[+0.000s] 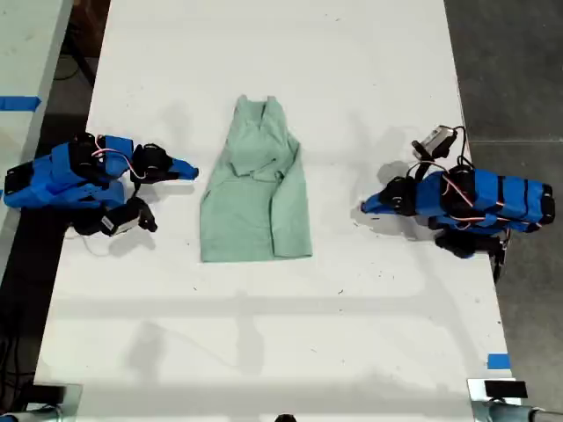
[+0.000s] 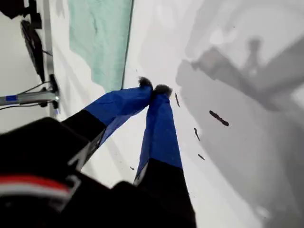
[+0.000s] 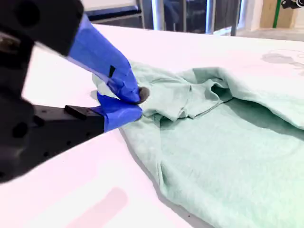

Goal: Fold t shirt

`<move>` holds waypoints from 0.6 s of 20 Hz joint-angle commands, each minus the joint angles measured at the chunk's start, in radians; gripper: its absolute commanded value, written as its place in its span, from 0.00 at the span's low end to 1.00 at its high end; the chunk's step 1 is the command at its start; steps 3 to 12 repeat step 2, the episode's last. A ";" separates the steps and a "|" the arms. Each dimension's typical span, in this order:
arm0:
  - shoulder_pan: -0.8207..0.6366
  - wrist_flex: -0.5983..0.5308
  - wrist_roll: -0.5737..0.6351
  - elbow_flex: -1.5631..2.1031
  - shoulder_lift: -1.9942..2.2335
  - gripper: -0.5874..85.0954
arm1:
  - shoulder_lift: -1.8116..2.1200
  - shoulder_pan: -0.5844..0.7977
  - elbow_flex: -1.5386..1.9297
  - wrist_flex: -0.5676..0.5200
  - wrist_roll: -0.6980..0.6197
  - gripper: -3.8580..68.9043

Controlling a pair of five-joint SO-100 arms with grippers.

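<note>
My first pincer (image 2: 154,89) lies low over the counter (image 1: 352,334), tips pressed together, apart from the t shirt (image 1: 255,189). My second pincer (image 3: 135,102) rests closed at the shirt's edge.

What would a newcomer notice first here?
The t shirt, partly folded into a narrow strip, lies mid-table between two blue arms. My second gripper, shut, sits at the shirt's edge on the exterior view's left; my first gripper, also shut, rests on bare table at that view's right.

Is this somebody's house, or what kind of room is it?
Probably a robot lab or workshop, not a house: two blue robot arms sit on a long white table with cables, tape marks and a t shirt.
</note>
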 commanded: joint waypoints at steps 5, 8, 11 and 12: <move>0.015 -0.009 0.006 0.000 0.009 0.01 | 0.015 0.009 0.055 0.008 0.009 0.08; 0.015 -0.009 0.006 0.000 0.009 0.01 | 0.015 0.009 0.055 0.008 0.009 0.08; 0.015 -0.009 0.006 0.000 0.009 0.01 | 0.015 0.009 0.055 0.008 0.009 0.08; 0.015 -0.009 0.006 0.000 0.009 0.01 | 0.015 0.009 0.055 0.008 0.009 0.08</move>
